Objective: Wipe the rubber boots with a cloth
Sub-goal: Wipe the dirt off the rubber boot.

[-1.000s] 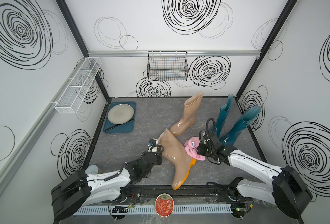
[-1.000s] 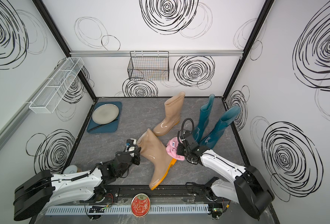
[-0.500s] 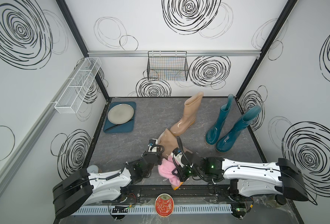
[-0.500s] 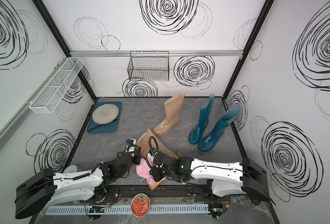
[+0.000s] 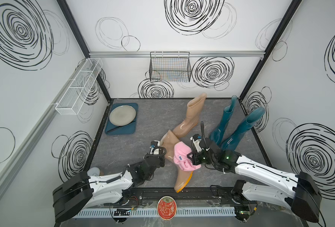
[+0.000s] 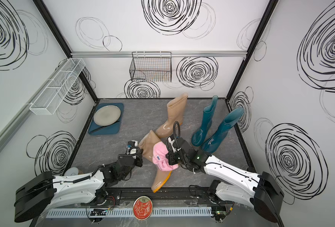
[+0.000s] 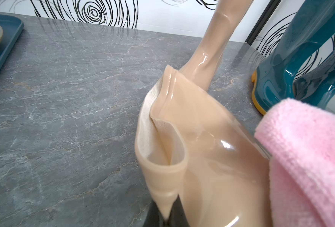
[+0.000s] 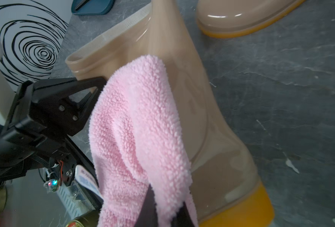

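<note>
A beige rubber boot (image 5: 180,176) lies tilted mid-table, its orange sole toward the front edge. My left gripper (image 7: 167,220) is shut on its top rim, seen also in a top view (image 6: 142,155). The pink cloth (image 5: 182,159) is draped over that boot's shaft (image 8: 212,137). My right gripper (image 8: 166,216) is shut on a fold of the cloth (image 8: 139,127) and sits just right of it (image 5: 191,157). A second beige boot (image 5: 192,116) stands upright behind. Two teal boots (image 5: 223,121) (image 5: 243,127) stand at the back right, close behind my right wrist.
A teal tray (image 5: 121,129) with a grey plate (image 5: 122,115) lies at the back left. A black wire basket (image 5: 169,66) hangs on the back wall and a white mesh shelf (image 5: 78,88) on the left wall. A red round tin (image 5: 166,206) sits at the front rail.
My right gripper swept the cloth from beside the shaft down to the boot's foot near the front, then back up onto the shaft. The left gripper kept its hold on the rim.
</note>
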